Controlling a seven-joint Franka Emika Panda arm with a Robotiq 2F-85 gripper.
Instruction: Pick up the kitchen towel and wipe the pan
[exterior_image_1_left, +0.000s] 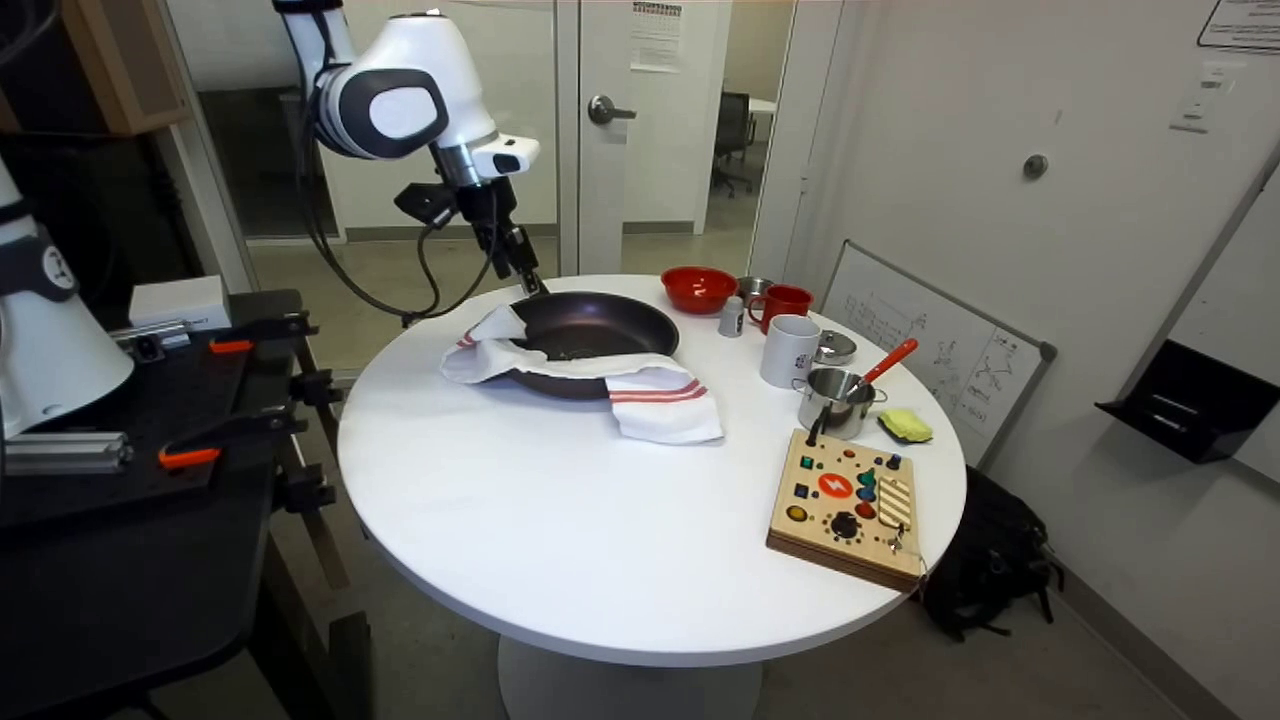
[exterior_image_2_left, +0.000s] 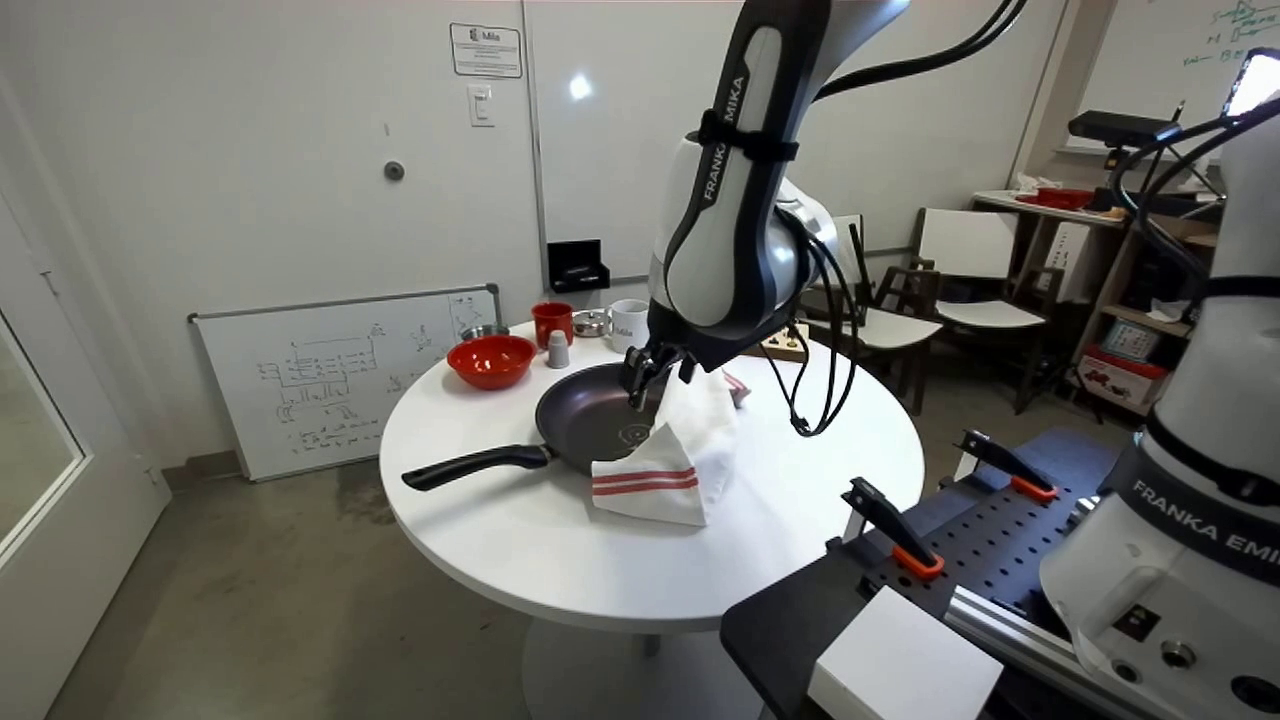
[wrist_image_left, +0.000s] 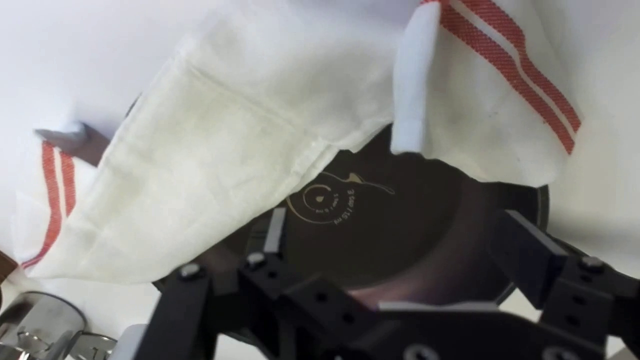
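Both striped ends of the kitchen towel (wrist_image_left: 240, 145) spill past the rim of the pan (exterior_image_1_left: 610, 325) onto the white tbl (exterior_image_1_left: 560, 520), middle draped across. I see the gripper (wrist_image_left: 398, 233) above the pan, jaws parted wide. Red bowl (exterior_image_1_left: 700, 289) sits nr.

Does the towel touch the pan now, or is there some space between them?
Touching. In an exterior view, the towel lies draped over the rim of the pan, with a striped end lying outside it.
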